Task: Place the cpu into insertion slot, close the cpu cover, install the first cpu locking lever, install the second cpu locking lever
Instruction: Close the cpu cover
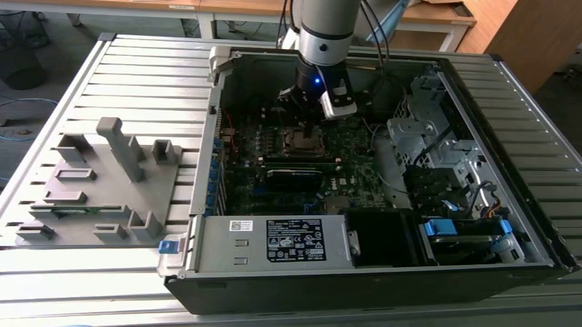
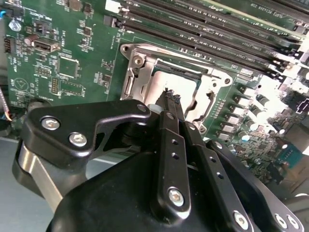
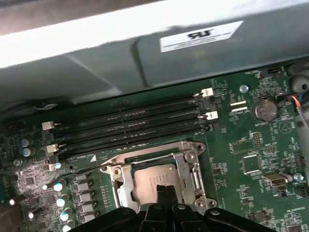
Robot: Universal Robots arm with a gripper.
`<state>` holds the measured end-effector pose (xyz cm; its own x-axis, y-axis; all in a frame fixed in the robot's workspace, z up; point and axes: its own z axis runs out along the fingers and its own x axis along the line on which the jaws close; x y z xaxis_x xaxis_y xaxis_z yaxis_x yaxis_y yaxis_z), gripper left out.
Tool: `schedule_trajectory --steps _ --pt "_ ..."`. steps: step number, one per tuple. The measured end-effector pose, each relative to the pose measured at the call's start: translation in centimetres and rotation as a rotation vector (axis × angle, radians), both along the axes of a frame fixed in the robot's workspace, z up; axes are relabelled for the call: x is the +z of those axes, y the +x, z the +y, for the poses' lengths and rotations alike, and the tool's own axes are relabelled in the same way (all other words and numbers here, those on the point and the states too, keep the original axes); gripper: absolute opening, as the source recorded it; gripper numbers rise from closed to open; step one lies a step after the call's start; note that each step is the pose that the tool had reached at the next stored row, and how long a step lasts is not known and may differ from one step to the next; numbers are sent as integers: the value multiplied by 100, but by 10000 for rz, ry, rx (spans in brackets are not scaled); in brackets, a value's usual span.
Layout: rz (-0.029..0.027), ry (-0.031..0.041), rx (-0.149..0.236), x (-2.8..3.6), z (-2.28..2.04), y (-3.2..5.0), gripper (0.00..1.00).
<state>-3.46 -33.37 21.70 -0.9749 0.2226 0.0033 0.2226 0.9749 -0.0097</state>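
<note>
An open computer case (image 1: 382, 289) lies on a slatted grey bench (image 1: 136, 61), its dark green motherboard (image 1: 250, 153) exposed. The arm (image 1: 326, 27) reaches down into the case, and its hand (image 1: 298, 112) hangs just above the insertion slot (image 1: 304, 141). A grey moulded fixture (image 1: 100, 184) sits on the bench at the exterior view's left, beside the case.
</note>
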Motion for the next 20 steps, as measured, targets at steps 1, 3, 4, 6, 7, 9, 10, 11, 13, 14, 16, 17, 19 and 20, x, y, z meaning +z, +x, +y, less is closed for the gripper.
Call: schedule_trajectory --steps 1,3,4,6,7,9,10,11,13,14,16,17,19,20 --pt "-1 0 31 -5 0 -7 11" --pt "0 0 192 -13 0 -9 11" --pt "0 0 281 -16 0 -10 11" --pt "1 -2 403 -19 0 -16 11" --pt "0 -1 415 -20 0 -25 11" --pt "-1 1 420 -23 0 -56 11" --pt "-1 1 420 -24 0 -69 11" --pt "0 -1 422 -24 0 -77 11" --pt "1 -2 423 -24 0 -80 11" --pt "1 -1 424 -24 0 -80 11" --pt "1 -2 424 -21 0 -80 11" --pt "-1 1 428 -20 0 -80 11" --pt "-2 4 459 -20 0 -80 11" --pt "0 13 481 -20 0 -80 11"
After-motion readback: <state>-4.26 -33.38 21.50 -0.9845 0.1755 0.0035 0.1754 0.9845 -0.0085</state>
